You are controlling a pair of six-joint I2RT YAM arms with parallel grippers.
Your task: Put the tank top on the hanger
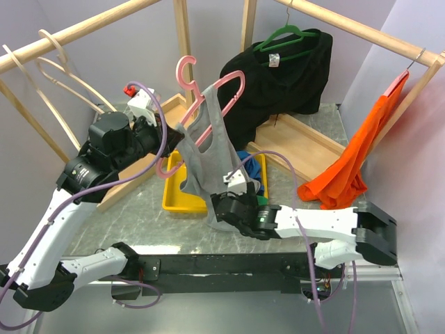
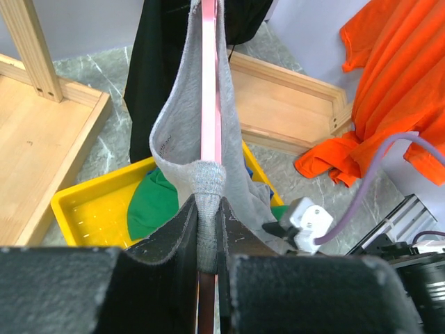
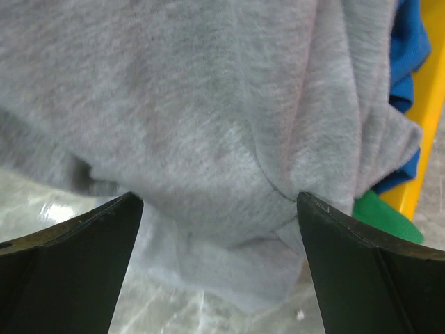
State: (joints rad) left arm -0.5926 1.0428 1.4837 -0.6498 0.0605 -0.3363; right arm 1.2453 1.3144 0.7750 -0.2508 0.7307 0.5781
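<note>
- The marble table (image 1: 139, 216) carries everything, with a wooden rack (image 1: 83, 28) standing over it.
- A black garment (image 1: 278, 83) hangs on a green hanger (image 1: 285, 38) from the rack's far rail.
- An orange tank top (image 1: 354, 153) hangs at the right, and its lower end is heaped on the table.
- The grey tank top (image 1: 208, 160) hangs in the air from the pink hanger, over the yellow tray. Its lower hem drops to the table at the tray's near edge.
- The yellow tray (image 1: 177, 198) sits mid-table and holds a green garment (image 2: 149, 202) and a blue one (image 3: 407, 69).
- The hanger (image 1: 222, 90) is held up tilted, hook at the upper left, with both grey straps looped over its pink bar.
- My left gripper (image 2: 207, 209) is pressed together on one strap where it wraps the pink bar, so cloth and plastic are pinched as one.
- My right gripper (image 3: 219, 209) is low beside the tray with its fingers spread wide. The grey hem bunches between and just beyond them. From my wrist view I cannot tell whether either finger touches the cloth.
- Two cream hangers (image 1: 62, 69) hang on the left rail, well apart from my work.
</note>
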